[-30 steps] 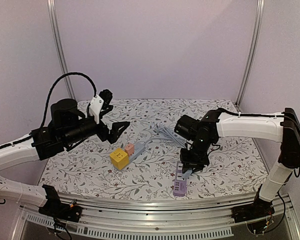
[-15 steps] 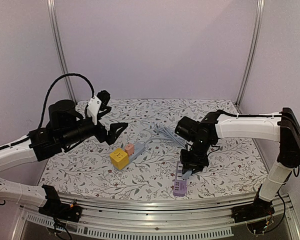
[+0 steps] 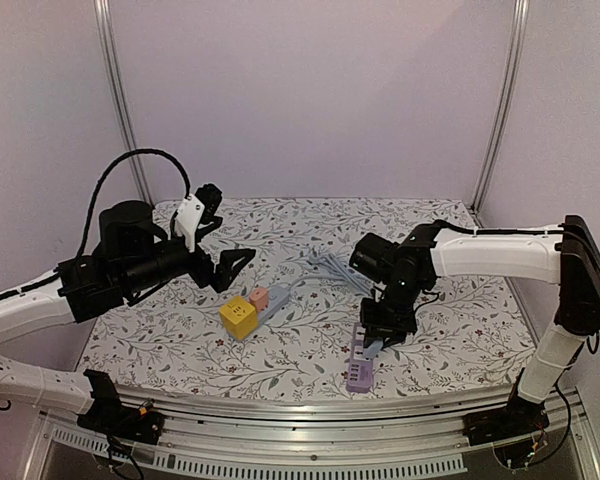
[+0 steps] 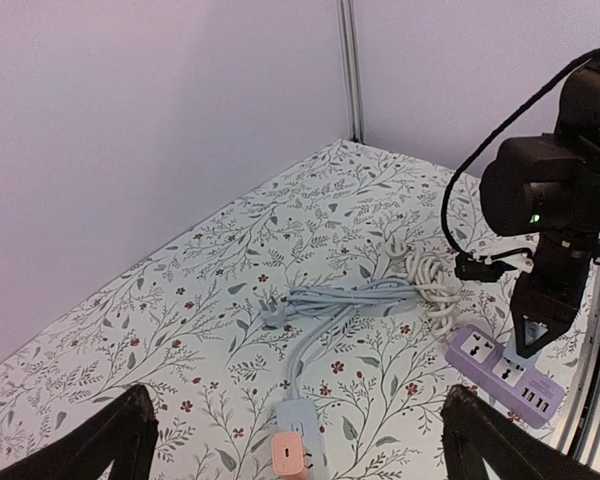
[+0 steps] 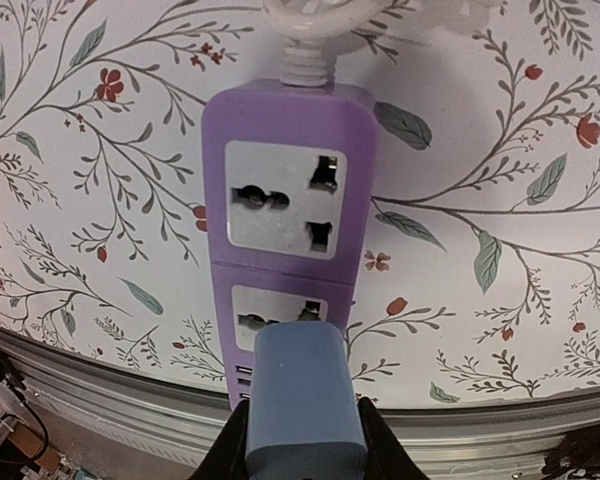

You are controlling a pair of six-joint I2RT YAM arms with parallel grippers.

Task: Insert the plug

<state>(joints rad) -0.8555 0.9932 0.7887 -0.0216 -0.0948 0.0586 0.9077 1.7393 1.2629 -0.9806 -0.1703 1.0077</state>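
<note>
My right gripper (image 5: pixel 302 445) is clamped on a blue-grey plug (image 5: pixel 305 395), held over the nearer socket of the purple power strip (image 5: pixel 285 180). The strip lies by the front edge of the flowered table (image 3: pixel 450 320), with its white cord (image 4: pixel 430 285) bunched at the far end. The plug's body hides its prongs, so I cannot tell whether they have met the holes.

My left gripper (image 3: pixel 228 228) hangs wide open and empty, well apart from the strip, above a yellow cube adapter (image 3: pixel 239 317).

I judge the plug a light, rigid piece of moulded plastic with smooth faces, likely to twist between the pads if pushed off-centre. The best hold is the one I have: the two flat sides, squarely, with the prong end free. The strip looks just as light and lies loose, so a firm push could tip or slide it.
</note>
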